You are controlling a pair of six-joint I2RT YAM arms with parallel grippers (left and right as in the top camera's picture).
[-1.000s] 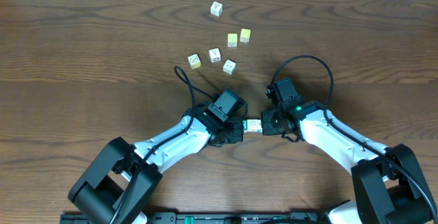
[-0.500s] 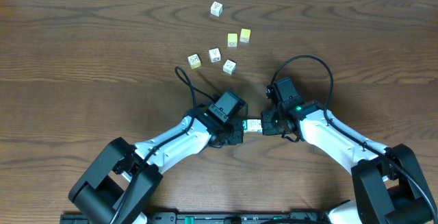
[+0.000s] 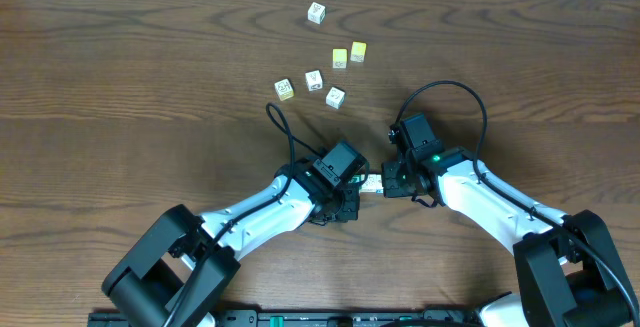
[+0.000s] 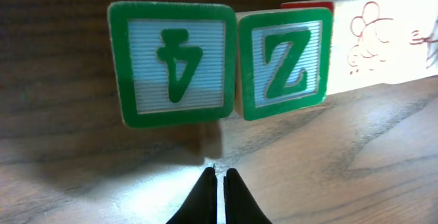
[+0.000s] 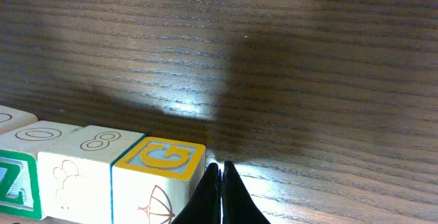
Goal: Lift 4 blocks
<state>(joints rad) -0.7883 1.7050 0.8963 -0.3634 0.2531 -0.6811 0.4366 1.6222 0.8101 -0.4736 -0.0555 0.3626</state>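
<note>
Four blocks (image 3: 369, 182) lie in one short row between my two grippers. In the left wrist view I see a green-edged block (image 4: 171, 63) with a green symbol, a green Z block (image 4: 284, 59) and a white block with reddish print (image 4: 369, 42) side by side. The left gripper (image 4: 217, 171) is shut and empty, its tips just short of the green pair. In the right wrist view the end block has a yellow-edged top (image 5: 161, 157), and the row runs left past a white block (image 5: 79, 157). The right gripper (image 5: 220, 166) is shut, its tips against that end block.
Farther back on the wooden table lie loose cubes: a white one (image 3: 316, 12), two plain yellow ones (image 3: 340, 58) (image 3: 358, 51), and three pale printed ones (image 3: 284, 88) (image 3: 313, 79) (image 3: 335, 97). Black cables loop over both wrists.
The left arm has shifted right and slightly toward the table's near edge, closer to the row. The right arm and the blocks have stayed in place.
</note>
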